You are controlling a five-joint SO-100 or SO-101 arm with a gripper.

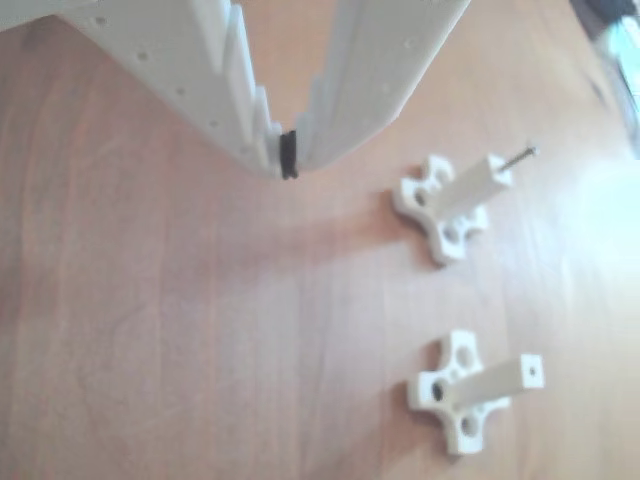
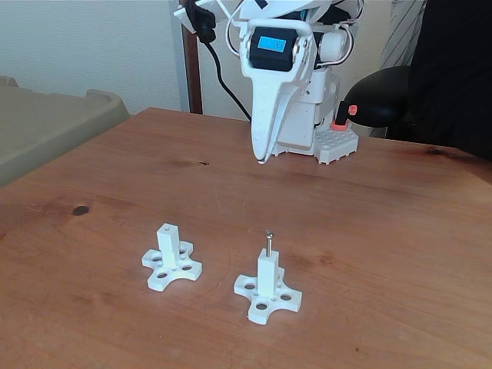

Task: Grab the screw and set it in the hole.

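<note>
Two white square posts with cross-shaped bases stand on the wooden table. The right post (image 2: 267,278) in the fixed view, the upper post (image 1: 478,180) in the other view, has the silver screw (image 2: 269,241) (image 1: 520,155) standing upright in its top. The left post (image 2: 169,244), the lower post (image 1: 500,378) in the other view, shows its small hole (image 2: 168,228) (image 1: 533,372) with nothing in it. My white gripper (image 2: 262,159) (image 1: 288,165) hangs shut above the table behind the posts, holding nothing.
The arm's base (image 2: 323,134) stands at the table's back edge. A beige plastic bin (image 2: 54,127) sits off the table to the left and a dark chair (image 2: 400,100) at the right. A dark knot (image 2: 80,209) marks the wood.
</note>
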